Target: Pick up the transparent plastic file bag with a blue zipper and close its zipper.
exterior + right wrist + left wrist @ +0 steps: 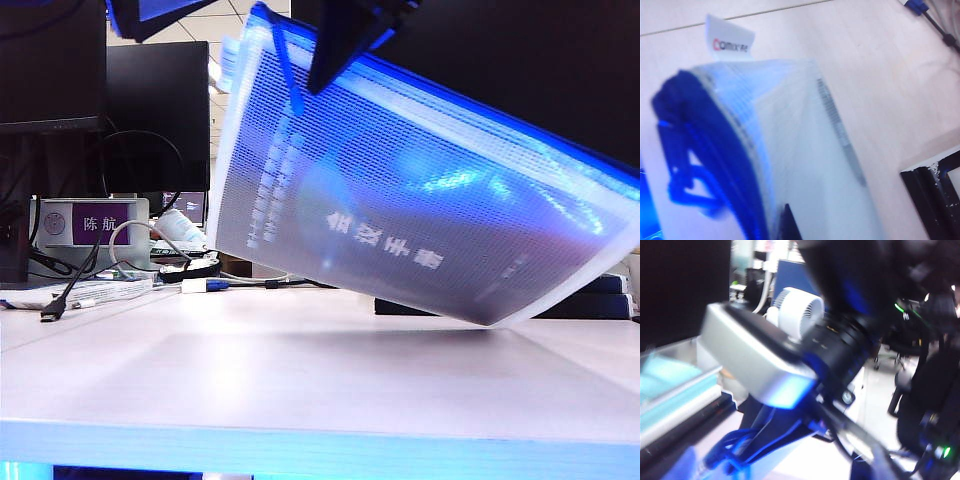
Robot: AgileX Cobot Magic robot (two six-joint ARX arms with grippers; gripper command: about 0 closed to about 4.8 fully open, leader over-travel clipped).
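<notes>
The file bag hangs tilted above the table, a whitish grid-textured pouch with printed pages showing through. Its blue zipper runs along the raised top edge, and the blue pull cord dangles near the upper corner. My right gripper reaches in from above and is shut on that edge. In the right wrist view one dark finger presses the file bag beside the zipper and white tag. My left gripper sits at the top left, apart from the bag, its jaws cut off. The left wrist view is blurred and shows the pull cord.
The pale table lies under the bag. Dark monitors, a name card and cables crowd the back left. Stacked dark books lie at the right. A white fan stands behind the right arm's silver camera.
</notes>
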